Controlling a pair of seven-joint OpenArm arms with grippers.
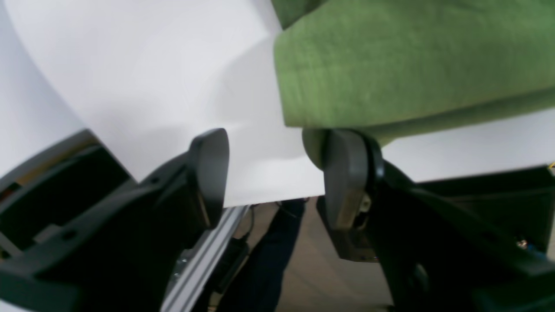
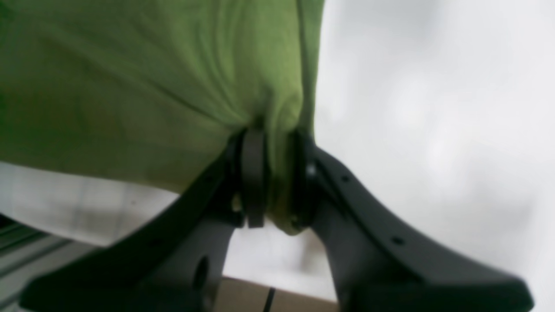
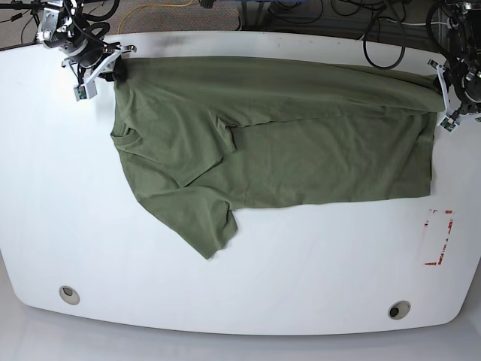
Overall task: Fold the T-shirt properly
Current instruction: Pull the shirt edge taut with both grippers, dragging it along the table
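Observation:
The olive-green T-shirt (image 3: 285,135) lies spread across the far half of the white table (image 3: 301,286), doubled over along its far edge, with one sleeve pointing toward the near side. At the shirt's far-left corner my right gripper (image 3: 113,71) is shut on a bunched fold of cloth (image 2: 173,86), which is pinched between the fingers (image 2: 253,173). My left gripper (image 3: 443,98) is at the shirt's far-right corner. In the left wrist view it (image 1: 277,173) stands open, and the shirt's folded edge (image 1: 390,65) rests against the tip of one finger (image 1: 342,177).
A red-marked label (image 3: 438,237) is stuck on the table near the right edge. Two round grommets (image 3: 69,293) (image 3: 398,309) sit near the front edge. Cables (image 3: 376,30) run behind the table's far edge. The table edge and floor show just under my left gripper.

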